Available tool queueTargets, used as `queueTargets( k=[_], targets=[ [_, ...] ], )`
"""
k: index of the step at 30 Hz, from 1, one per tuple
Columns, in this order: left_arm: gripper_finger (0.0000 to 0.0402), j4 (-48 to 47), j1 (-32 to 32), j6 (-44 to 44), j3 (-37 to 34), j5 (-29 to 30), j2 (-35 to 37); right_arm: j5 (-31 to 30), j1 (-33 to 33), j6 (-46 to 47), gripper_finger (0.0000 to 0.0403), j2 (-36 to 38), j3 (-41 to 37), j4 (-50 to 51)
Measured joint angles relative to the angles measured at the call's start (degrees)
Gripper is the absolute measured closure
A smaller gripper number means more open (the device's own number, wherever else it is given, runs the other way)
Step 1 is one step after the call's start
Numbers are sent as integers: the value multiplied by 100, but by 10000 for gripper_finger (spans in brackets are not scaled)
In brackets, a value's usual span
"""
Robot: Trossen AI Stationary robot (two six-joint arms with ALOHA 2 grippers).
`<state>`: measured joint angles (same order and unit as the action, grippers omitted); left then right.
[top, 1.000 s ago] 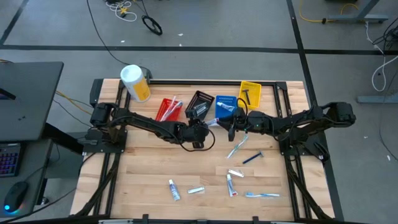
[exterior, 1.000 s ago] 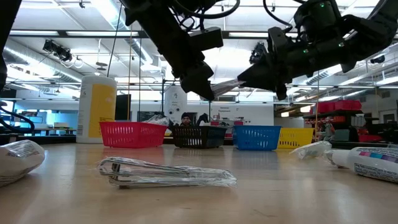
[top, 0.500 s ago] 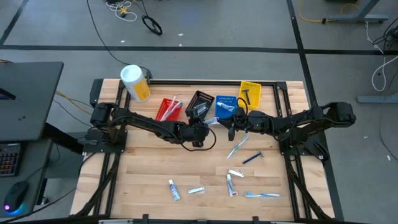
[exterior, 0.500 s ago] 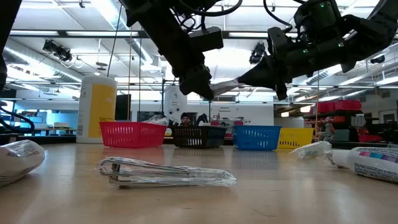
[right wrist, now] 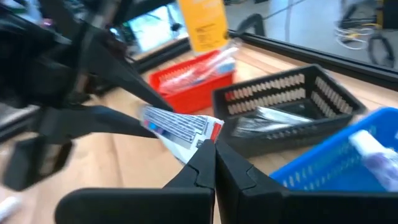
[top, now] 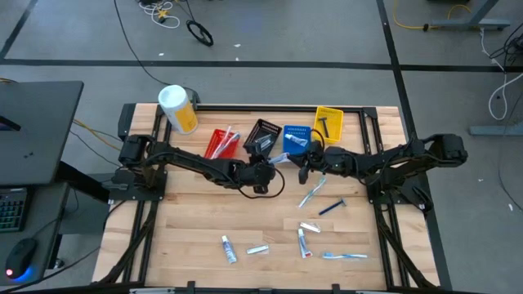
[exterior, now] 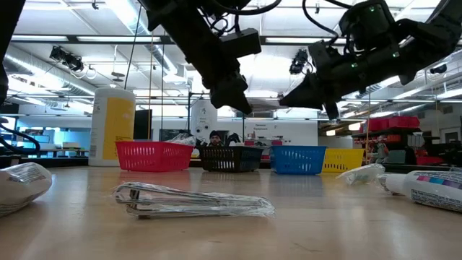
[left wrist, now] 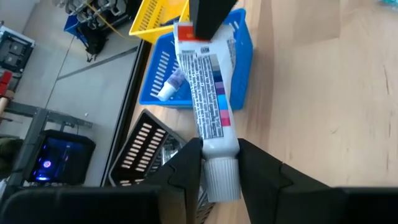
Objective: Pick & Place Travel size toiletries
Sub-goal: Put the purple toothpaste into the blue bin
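Two grippers share one tube in mid-air near the blue bin: left gripper clamps its cap, right gripper pinches its crimped tail, likely a handover.

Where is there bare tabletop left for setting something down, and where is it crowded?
Free: the left side of the table, below the left arm, left of the small tube. Crowded: the bin row at the back edge, and the scattered toiletries right of centre.
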<state>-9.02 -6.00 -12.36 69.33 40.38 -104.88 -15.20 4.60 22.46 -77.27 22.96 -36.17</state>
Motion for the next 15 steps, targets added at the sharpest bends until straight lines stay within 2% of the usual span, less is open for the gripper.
queueTargets(
  k=[4,11,15],
  targets=[
    [289,-77,0,3,-1,-5,0,-184,2,-52,402,-1,11,91],
    [230,-180,31,136,-17,31,-12,-318,31,-148,402,-8,0,127],
    [209,-178,103,258,-19,50,-13,-712,28,-243,403,91,0,121]
  ],
)
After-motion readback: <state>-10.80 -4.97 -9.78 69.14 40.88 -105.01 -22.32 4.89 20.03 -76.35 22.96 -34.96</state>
